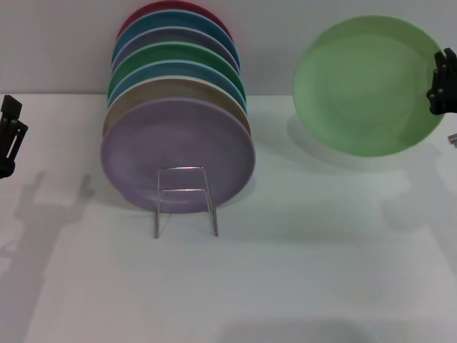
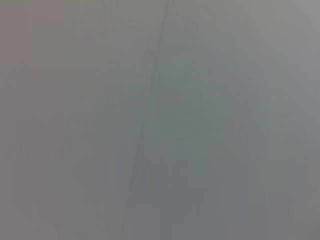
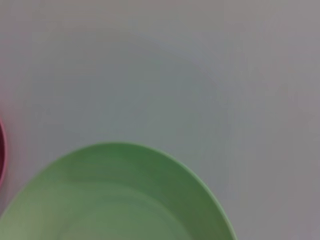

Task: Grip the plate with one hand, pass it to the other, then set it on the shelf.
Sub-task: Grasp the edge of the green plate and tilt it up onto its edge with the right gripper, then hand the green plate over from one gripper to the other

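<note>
Here, at the far left edge of the head view, the left pincer [image 1: 10,136] hangs above the table [image 1: 300,271]. It holds nothing, and I cannot tell if it is open or closed. It is well apart from everything else. I think it waits there because the plate has to be passed to it. Its own wrist view shows only a plain grey surface.

Next, left of the middle, comes the shelf [image 1: 184,200]. It is a thin wire rack, and its small wire loop sticks out at the front. A row of plates stands on edge in it, one behind the other, so each one leans on the next and does not roll away. The lilac plate [image 1: 178,153] is at the front, touching the wire loop. Behind it only the top edges of the others show, among them the darker green plate [image 1: 178,51] and, at the very back, the red plate [image 1: 171,8]. The rack looks quite full, so I guess a new plate will have to go right at the front or back.

Then, in the upper right of the frame, the plate [image 1: 368,86] is up in the air, tilted, with its face toward the camera. Its shadow falls on the table below it. The right pincer [image 1: 443,82] grips its right rim, closed on the edge, so the rest of the rim stays free for the other pincer to take. In the right wrist view the plate [image 3: 115,200] fills the bottom, and a bit of the red plate [image 3: 2,155] peeks in at the left edge.
</note>
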{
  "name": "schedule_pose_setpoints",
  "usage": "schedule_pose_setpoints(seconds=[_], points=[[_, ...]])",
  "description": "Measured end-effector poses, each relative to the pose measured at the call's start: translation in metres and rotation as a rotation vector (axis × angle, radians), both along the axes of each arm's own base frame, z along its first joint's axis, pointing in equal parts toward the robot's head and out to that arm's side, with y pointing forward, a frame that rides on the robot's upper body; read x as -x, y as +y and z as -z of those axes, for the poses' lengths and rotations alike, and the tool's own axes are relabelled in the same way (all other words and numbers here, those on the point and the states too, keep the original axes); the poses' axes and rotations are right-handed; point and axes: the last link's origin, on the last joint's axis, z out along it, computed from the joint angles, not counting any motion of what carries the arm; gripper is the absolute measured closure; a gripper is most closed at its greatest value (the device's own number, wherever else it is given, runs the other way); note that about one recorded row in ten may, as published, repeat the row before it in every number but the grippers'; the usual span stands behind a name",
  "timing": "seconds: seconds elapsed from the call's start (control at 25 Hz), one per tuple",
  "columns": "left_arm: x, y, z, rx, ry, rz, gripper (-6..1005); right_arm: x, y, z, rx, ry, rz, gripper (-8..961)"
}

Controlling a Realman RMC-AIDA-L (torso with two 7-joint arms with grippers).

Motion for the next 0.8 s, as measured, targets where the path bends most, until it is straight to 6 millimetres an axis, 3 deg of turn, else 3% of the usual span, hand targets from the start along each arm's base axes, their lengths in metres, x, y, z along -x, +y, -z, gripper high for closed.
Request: schedule_pose_setpoints(seconds=[0.32, 0.8], points=[[0.001, 0.0, 0.001, 0.006, 0.007, -0.002, 148, -0.004, -0.008, 0.013, -0.069, 0.004, -0.043, 935], [0.002, 0.001, 0.003, 0.022, 0.005, -0.012, 148, -0.01, -0.025, 0.03, -0.161, 0.188, -0.118, 934]])
